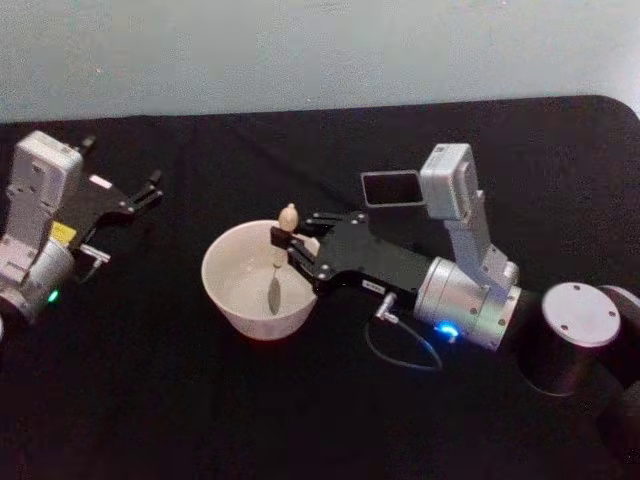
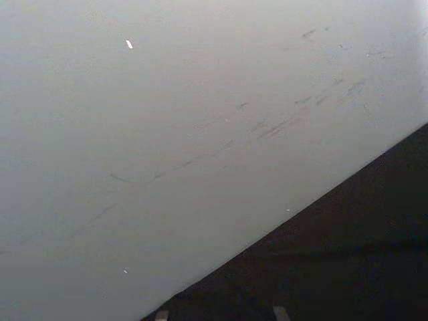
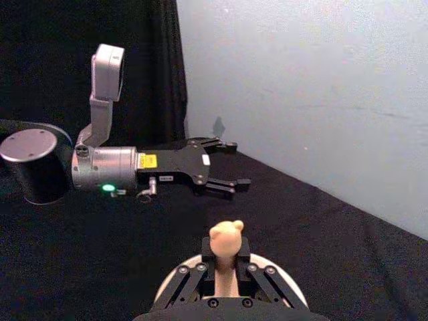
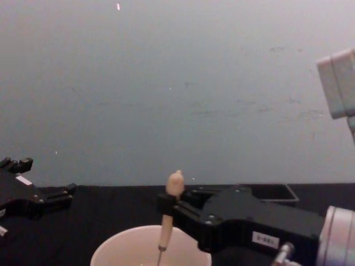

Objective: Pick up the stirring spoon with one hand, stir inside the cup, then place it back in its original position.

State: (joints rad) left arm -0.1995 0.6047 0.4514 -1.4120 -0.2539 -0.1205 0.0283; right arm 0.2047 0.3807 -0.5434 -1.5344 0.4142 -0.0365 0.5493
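While right gripper (image 1: 286,240) holds spoon (image 1: 276,276), label (image 4: 265,240) illegible

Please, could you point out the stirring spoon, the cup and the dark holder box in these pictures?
stirring spoon (image 1: 288,216): head view, on the beige knob of its handle.
cup (image 1: 250,316): head view, on its front outer wall.
holder box (image 1: 392,188): head view, on its bare inside.

Open table (image 1: 200,420) runs along the front edge. Mid-table, the cup (image 1: 252,322) has its mouth blocked by the right gripper (image 1: 292,243) clamped on the stirring spoon (image 1: 278,262). The holder box (image 1: 392,188) stands behind that arm, and the left gripper (image 3: 234,163) sits at the left edge.
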